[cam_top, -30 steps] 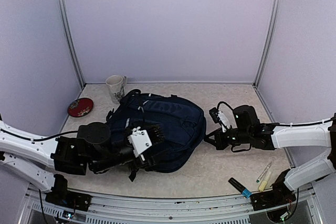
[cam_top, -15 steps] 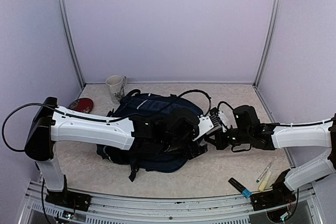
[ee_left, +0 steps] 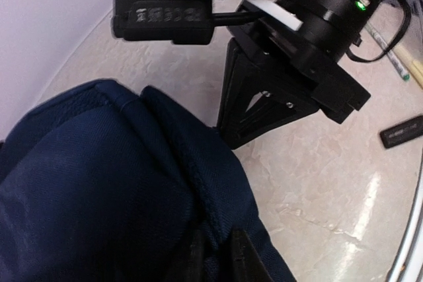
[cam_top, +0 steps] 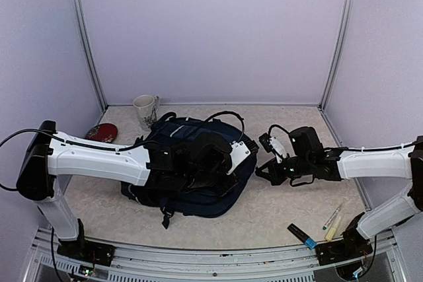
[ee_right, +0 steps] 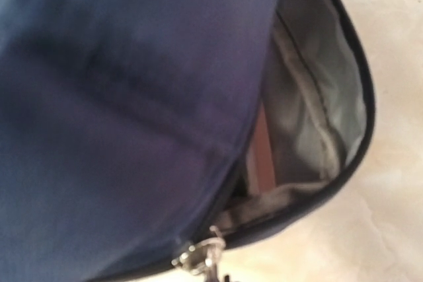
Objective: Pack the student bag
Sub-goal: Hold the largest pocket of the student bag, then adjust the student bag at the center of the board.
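The student bag (cam_top: 192, 193), dark navy, lies flat in the middle of the table. My left arm reaches across it. In the left wrist view my left gripper (ee_left: 217, 259) is shut on a fold of the bag's fabric (ee_left: 99, 183) near its right edge. My right gripper (cam_top: 263, 171) sits at the bag's right end. The right wrist view shows the bag's open mouth with light grey lining (ee_right: 310, 117) and a reddish-brown thing (ee_right: 263, 150) inside. The metal zipper pull (ee_right: 198, 255) runs down into the shut right gripper (ee_right: 221, 277).
A pale mug (cam_top: 145, 110) and a red dish (cam_top: 100, 134) stand at the back left. A black marker with a blue cap (cam_top: 301, 236) and two light pens (cam_top: 332, 217) lie at the front right. White panels wall in the table.
My left arm swung from the bag's left side across it to the right, then drew back a little, and its jaws closed on the fabric. The right gripper shifted slightly left.
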